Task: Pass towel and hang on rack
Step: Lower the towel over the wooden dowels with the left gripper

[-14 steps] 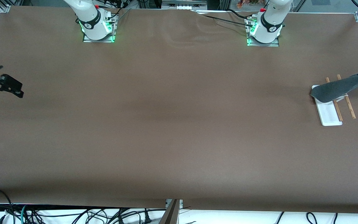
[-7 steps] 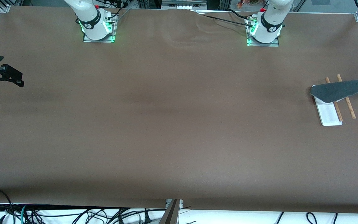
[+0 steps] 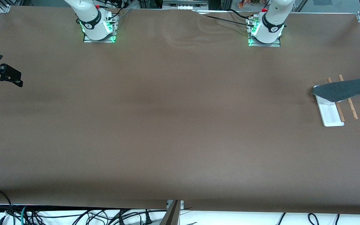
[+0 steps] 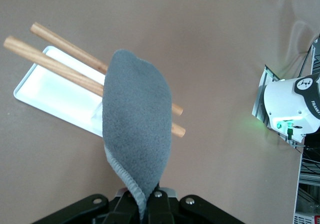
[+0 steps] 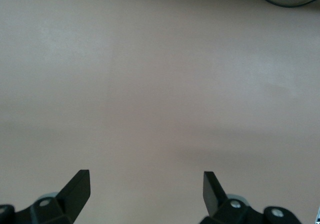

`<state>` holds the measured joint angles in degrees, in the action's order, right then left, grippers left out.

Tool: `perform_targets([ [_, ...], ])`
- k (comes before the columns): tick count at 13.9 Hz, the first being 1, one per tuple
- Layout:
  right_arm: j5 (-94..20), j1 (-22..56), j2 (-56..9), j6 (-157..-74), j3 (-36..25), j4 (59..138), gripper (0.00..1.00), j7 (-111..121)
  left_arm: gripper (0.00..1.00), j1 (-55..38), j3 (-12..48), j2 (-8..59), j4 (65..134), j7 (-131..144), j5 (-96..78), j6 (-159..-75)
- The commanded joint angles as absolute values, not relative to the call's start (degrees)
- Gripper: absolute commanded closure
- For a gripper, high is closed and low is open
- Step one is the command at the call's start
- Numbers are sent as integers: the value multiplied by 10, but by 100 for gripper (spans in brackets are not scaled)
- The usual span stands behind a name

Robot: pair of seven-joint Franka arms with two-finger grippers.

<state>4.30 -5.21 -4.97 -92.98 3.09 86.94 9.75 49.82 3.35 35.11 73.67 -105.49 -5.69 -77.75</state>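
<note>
The dark grey towel hangs stretched over the rack at the left arm's end of the table. It covers the part of the two wooden rods farther from the front camera, and its free end lies over the white base. In the left wrist view my left gripper is shut on the towel by its trimmed corner, above the rods and base. This gripper is outside the front view. My right gripper is open and empty and waits over the right arm's end of the table.
The brown table cover is bare between the two arms. The left arm's base with a green light shows in the left wrist view. Cables hang below the table's edge nearest the front camera.
The towel has been pulled toward the left arm's end of the table, and the left gripper has left the front view. The right gripper has shifted slightly away from the front camera.
</note>
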Motion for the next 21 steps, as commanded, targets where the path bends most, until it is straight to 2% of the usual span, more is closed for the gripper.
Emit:
perform_targets([
  [1,33,-57,-47,-932,31,868,0,110,100,503,33,373,714,-1082,-41,-782],
  [3,33,-56,-49,-932,32,865,0,112,96,504,33,381,715,-1083,-41,-791],
  [9,33,-56,-54,-934,31,864,0,115,94,497,34,387,717,-1077,-41,-800],
  [10,33,-56,-54,-934,31,864,0,115,88,499,34,394,717,-1076,-42,-800],
  [11,33,-56,-54,-934,32,864,0,115,77,503,34,401,717,-1076,-46,-801],
  [12,33,-56,-54,-934,32,864,0,115,75,504,35,407,715,-1078,-47,-802],
  [13,33,-56,-54,-934,31,864,0,113,18,504,34,408,715,-1080,-50,-803],
  [14,33,-55,-54,-934,32,864,0,111,0,507,35,409,716,-1083,-52,-808],
  [21,7,-56,-54,-933,31,864,0,107,0,515,35,415,715,-1083,-72,-825],
])
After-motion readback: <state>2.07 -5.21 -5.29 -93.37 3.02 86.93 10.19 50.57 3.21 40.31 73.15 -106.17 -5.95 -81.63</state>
